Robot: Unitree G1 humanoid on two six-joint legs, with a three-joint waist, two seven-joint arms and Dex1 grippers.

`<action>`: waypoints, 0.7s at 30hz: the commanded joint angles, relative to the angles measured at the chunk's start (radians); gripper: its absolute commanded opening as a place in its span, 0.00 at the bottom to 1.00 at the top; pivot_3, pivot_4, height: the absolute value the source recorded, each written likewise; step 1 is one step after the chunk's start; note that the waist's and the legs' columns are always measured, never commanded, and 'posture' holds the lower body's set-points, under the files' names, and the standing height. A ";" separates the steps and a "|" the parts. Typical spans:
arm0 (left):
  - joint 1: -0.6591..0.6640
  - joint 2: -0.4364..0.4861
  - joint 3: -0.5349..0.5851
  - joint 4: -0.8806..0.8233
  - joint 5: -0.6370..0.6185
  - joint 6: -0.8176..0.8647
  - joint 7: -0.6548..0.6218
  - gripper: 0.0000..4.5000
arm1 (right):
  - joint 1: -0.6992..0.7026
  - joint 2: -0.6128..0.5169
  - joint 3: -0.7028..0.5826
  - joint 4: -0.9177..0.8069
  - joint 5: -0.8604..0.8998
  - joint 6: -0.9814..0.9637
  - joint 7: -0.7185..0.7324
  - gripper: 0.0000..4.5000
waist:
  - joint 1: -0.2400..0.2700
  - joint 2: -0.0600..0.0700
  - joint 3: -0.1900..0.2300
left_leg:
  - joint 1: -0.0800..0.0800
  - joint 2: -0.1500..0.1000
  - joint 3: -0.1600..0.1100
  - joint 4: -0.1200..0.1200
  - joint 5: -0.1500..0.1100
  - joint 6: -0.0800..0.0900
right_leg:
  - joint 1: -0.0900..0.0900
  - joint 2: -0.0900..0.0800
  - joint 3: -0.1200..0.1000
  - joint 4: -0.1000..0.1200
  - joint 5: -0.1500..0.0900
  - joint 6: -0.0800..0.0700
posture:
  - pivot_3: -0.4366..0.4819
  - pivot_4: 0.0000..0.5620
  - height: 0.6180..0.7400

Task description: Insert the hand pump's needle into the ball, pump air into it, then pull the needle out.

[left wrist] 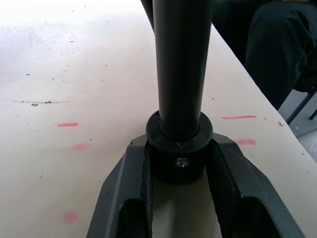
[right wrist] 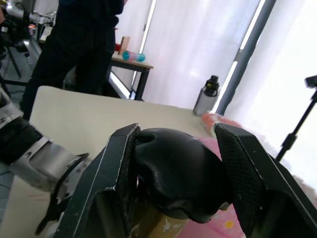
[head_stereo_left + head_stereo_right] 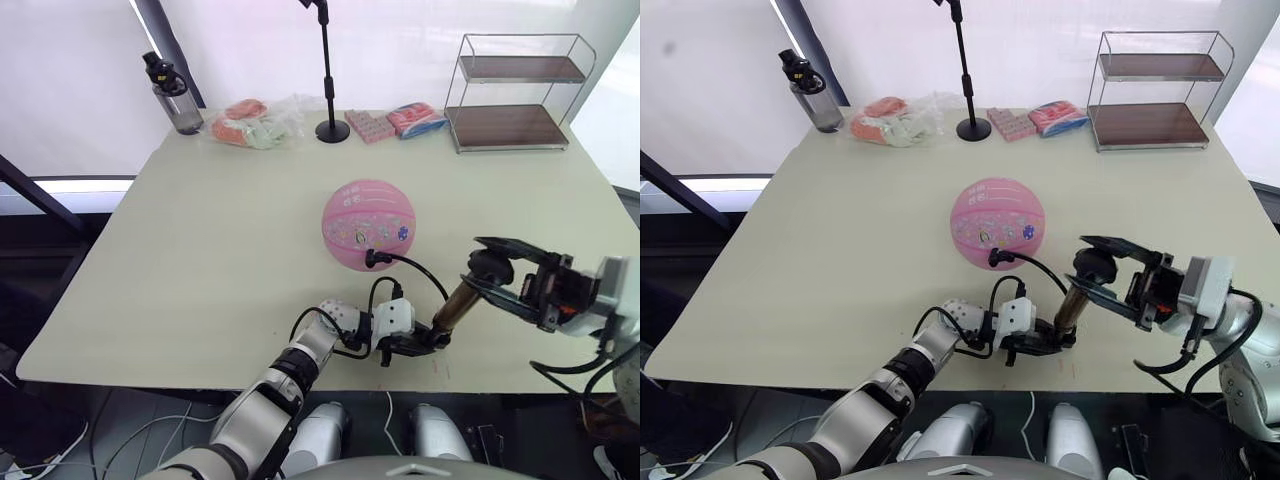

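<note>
Ball [image 3: 368,224]: pink, small cartoon prints, resting mid-table — hose fitting plugged into its near side.
Hand pump [image 3: 455,305]: bronze-gold barrel, black caps, tilted near the table's front edge — base low, T-handle [image 3: 490,266] raised.
Hose [image 3: 415,268]: thin, black, arcing from pump base to ball.
Needle: hidden inside the ball.

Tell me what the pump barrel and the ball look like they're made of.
The hand pump barrel looks like bronze-gold metal with a dull sheen and black, probably plastic, caps. The ball looks like smooth pink rubber, printed with small cartoons.
</note>
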 commanded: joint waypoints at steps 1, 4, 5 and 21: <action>0.026 0.020 -0.015 0.059 0.033 0.034 0.006 0.24 | -0.047 -0.030 -0.093 -0.065 0.075 0.029 -0.034 0.47 | 0.000 -0.001 0.001 | 0.000 0.000 0.000 0.000 0.000 0.000 | 0.000 0.000 0.000 0.000 0.000 0.000 | 0.48 0.27 0.96; 0.028 0.020 -0.017 0.055 0.034 0.033 0.005 0.24 | -0.075 -0.045 -0.118 -0.082 0.105 0.068 -0.059 0.47 | 0.000 -0.001 0.002 | 0.000 0.000 0.000 0.000 0.000 0.000 | 0.000 0.000 0.000 0.000 0.000 0.000 | 0.48 0.27 0.96; 0.028 0.020 -0.017 0.055 0.034 0.033 0.005 0.24 | -0.097 -0.053 -0.126 -0.090 0.121 0.087 -0.074 0.47 | 0.000 -0.001 0.002 | 0.000 0.000 0.000 0.000 0.000 0.000 | 0.000 0.000 0.000 0.000 0.000 0.000 | 0.48 0.27 0.96; 0.033 0.016 -0.019 0.052 0.028 0.038 0.008 0.24 | -0.147 -0.082 -0.111 -0.098 0.111 0.172 -0.045 0.47 | 0.000 -0.001 0.005 | -0.001 0.000 0.001 0.000 0.000 0.000 | 0.000 -0.001 0.000 0.000 0.000 0.000 | 0.48 0.27 0.96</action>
